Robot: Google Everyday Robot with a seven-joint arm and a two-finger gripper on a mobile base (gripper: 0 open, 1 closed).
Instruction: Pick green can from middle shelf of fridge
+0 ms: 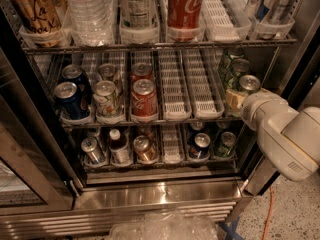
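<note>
The pale two-finger gripper (235, 102) sits at the right end of the white-trayed wire middle shelf (197, 86) of the stainless-steel fridge (150, 196), against the nearest green soda can (248, 84). Whether it is wide or narrow cannot be told. To the left, red cans (144, 100) bear white Coca-Cola script.

1. The middle shelf (200, 86) runs across the fridge (150, 199), with one shelf above it and one below.
2. The green can (248, 85) stands at the far right of the middle shelf, at the front of its lane.
3. The pincer (234, 101) is just in front of that can, at the shelf's front edge.
4. Six other cans (144, 100) stand in three lanes on the left.
</note>
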